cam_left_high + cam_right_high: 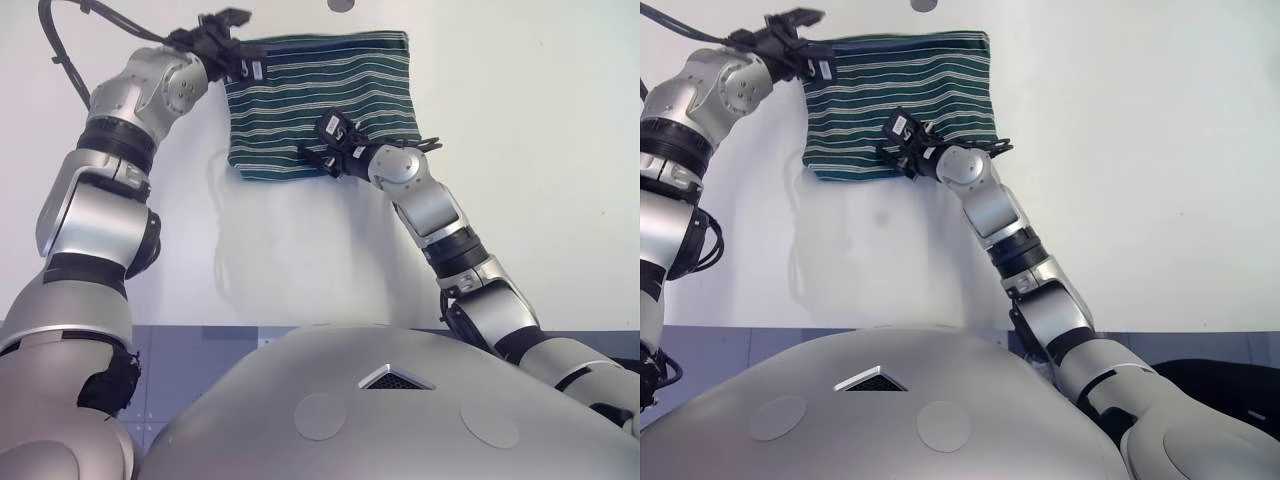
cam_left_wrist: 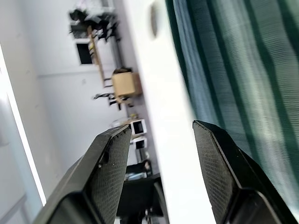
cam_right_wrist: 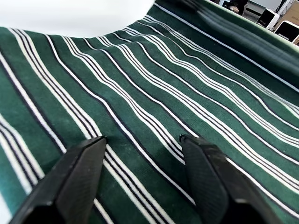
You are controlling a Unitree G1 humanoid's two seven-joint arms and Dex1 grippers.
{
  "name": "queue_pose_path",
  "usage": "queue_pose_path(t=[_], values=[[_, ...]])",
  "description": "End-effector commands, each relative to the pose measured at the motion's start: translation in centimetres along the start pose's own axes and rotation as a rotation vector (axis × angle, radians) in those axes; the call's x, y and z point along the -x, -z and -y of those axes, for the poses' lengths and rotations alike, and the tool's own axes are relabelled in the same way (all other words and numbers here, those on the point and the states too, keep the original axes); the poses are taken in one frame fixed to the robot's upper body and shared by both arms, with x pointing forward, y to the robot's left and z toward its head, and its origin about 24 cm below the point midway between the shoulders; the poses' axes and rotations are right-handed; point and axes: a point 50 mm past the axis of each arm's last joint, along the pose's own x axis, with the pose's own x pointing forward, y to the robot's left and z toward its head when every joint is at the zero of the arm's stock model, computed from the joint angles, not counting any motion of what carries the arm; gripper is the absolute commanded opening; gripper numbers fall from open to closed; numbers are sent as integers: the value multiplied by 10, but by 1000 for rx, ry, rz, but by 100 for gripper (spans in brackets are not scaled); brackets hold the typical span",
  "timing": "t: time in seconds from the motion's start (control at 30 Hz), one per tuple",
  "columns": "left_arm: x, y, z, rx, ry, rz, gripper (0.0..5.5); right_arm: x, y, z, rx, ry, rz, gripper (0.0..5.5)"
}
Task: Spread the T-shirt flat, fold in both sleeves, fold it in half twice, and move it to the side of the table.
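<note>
In the head views, the dark-green cotton T-shirt with thin white stripes [image 1: 320, 100] lay as a compact folded rectangle on the white table [image 1: 520, 150]. The left gripper [image 1: 238, 52] sat at the shirt's far corner on its own side. The right gripper [image 1: 325, 150] sat over the near edge, with most of the cloth ahead of it.

In the left wrist view, the black ribbed fingers [image 2: 112, 168] stood well apart and empty. Bare table showed between them, and the shirt's edge ran just outside one finger.

In the right wrist view, the fingers [image 3: 79, 177] were likewise spread wide just above the striped cloth, gripping nothing.

The folds looked finished, so moving the shirt aside probably came next. The left gripper should first pull away from the cloth. The right gripper alone should then turn the cloth on the table without opening the stack.
</note>
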Motion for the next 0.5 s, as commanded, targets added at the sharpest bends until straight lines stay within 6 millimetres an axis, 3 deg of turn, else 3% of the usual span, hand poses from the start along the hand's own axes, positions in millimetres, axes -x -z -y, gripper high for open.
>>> queue_pose_path(t=[0.03, 0.1, 0.13, 0.23, 0.33, 0.4, 0.5], values=[[-4, 2, -42, 149, -150, -37, 240, 1, 15, -7, 76, -37, -75, 293], [-2, 1, -50, 215, -183, -9, 240, 5, 18, -9, 201, -89, -103, 293], [0, -4, -56, 272, -210, 35, 240, 17, 25, -10, 315, -175, -144, 293], [11, -28, -85, 409, -302, 214, 240, 75, 61, -11, 580, -506, -381, 293], [27, -50, -106, 451, -357, 333, 240, 130, 82, -5, 718, -693, -544, 293], [40, -67, -103, 458, -311, 408, 240, 162, 72, 6, 835, -765, -494, 293], [60, -82, -63, 410, -127, 452, 240, 181, 44, 37, 1049, -667, -278, 293]])
